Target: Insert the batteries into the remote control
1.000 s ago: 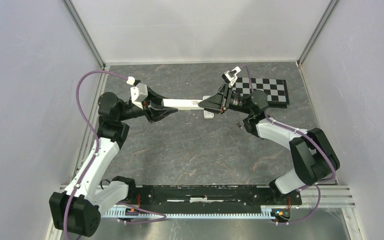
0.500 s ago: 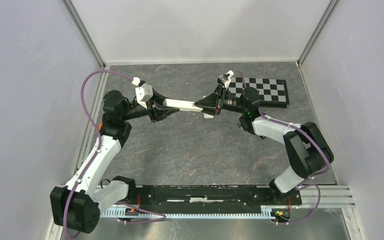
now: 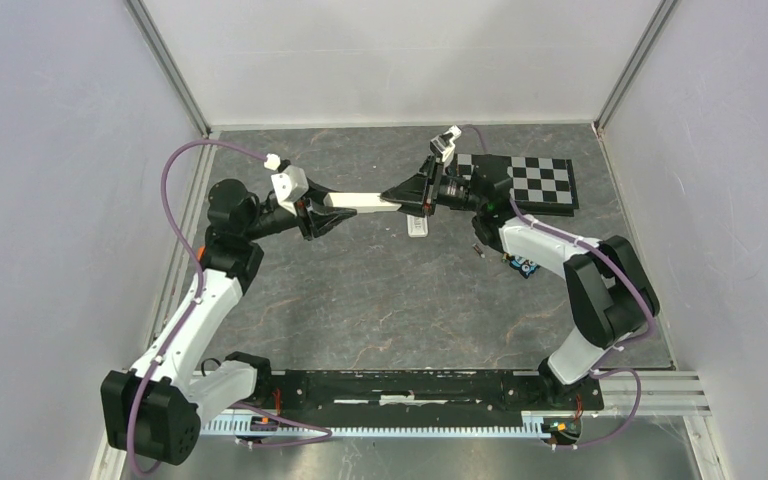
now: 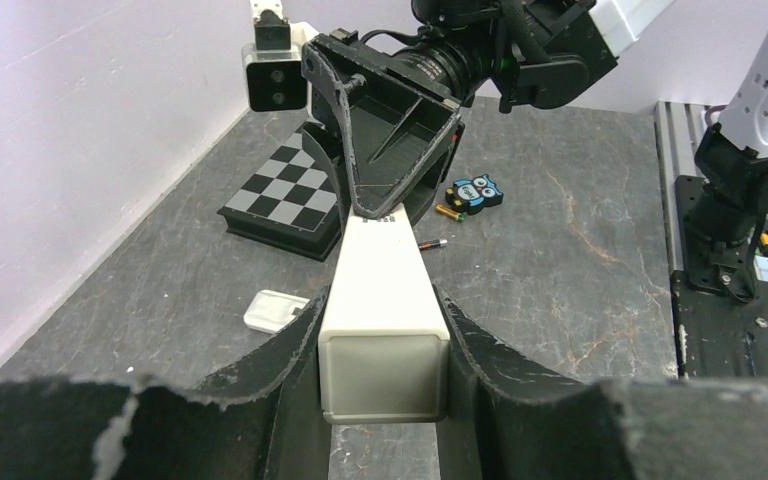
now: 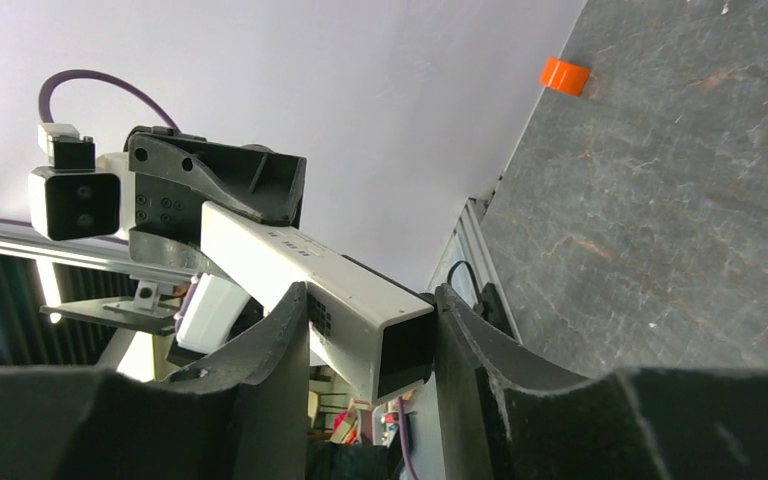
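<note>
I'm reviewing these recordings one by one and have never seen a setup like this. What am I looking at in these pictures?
The machine is a left arm and a right arm bolted at a table's near edge. One picture looks down from above. The other two come from a camera on each wrist. The left gripper and right gripper each clamp one end of a long white bar, holding it above the table. Lying on the table are a checkerboard, a small blue owl figure, two slim batteries and a flat white rounded piece, possibly the remote.
</note>
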Available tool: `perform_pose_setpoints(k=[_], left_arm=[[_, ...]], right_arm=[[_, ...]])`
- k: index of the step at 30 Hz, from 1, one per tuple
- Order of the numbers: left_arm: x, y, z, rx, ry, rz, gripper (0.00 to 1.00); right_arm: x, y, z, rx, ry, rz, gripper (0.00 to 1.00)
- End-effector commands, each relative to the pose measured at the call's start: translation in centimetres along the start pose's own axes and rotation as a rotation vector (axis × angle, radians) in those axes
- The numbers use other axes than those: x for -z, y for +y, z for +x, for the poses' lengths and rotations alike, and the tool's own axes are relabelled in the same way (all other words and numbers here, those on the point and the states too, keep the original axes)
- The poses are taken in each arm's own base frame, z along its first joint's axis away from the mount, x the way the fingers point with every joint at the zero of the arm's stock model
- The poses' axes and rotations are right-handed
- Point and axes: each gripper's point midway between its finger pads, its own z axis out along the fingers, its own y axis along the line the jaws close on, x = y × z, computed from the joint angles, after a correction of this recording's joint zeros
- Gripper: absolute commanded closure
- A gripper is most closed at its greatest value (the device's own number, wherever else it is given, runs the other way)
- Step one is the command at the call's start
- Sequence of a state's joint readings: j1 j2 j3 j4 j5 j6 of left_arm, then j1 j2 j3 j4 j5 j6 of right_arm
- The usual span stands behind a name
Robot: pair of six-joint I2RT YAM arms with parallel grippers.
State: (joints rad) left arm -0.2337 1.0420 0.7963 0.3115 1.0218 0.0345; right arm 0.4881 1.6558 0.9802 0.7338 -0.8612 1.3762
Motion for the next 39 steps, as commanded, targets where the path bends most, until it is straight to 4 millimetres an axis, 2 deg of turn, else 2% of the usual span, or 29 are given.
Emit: perform_pose_setpoints(k=[1,7,13,16,18,23,27,31,34,37,39], left_arm=[[-1.7,-4.5,3.1,0.170,0.070,0.194,0.98],[-2.0,-3.7,3.7,0.193,0.082,0.169,0.98],[-2.1,-3.5,3.1,0.177,0.060,0.154,0.98],[-2.1,-3.1,2.7,0.162,0.050,0.129,0.98],[-1.9,-2.8,2.6,0.144,0.044,0.098,0.98],[-1.5,-2.3,2.9,0.123,0.039,0.027,0.98],[-1.1,-1.1,2.1,0.093,-0.018,-0.070,0.98],[-0.9,0.7,1.3,0.062,-0.078,-0.181,0.98],[-0.7,1.8,0.9,0.034,-0.093,-0.243,0.98],[-0.4,2.6,0.6,0.012,-0.097,-0.286,0.98],[-0.4,2.9,0.3,0.000,-0.103,-0.303,0.98]], right_arm=[[-3.7,4.0,5.1,0.254,0.162,-0.120,0.81],[-4.0,3.2,4.9,0.361,0.174,-0.061,0.69],[-3.7,1.6,3.9,0.436,0.152,0.043,0.52],[-2.9,1.1,3.0,0.436,0.101,0.077,0.42],[-2.0,1.4,2.2,0.427,0.046,0.068,0.33],[0.2,1.8,0.5,0.325,-0.108,0.061,0.21],[1.5,2.7,-0.9,0.150,-0.306,0.034,0.19],[1.3,3.5,-3.2,0.084,-0.439,0.063,0.19],[1.9,3.3,-4.8,0.032,-0.543,0.107,0.19],[2.5,2.1,-5.6,-0.011,-0.597,0.195,0.18],[2.4,2.2,-6.1,-0.010,-0.621,0.214,0.17]])
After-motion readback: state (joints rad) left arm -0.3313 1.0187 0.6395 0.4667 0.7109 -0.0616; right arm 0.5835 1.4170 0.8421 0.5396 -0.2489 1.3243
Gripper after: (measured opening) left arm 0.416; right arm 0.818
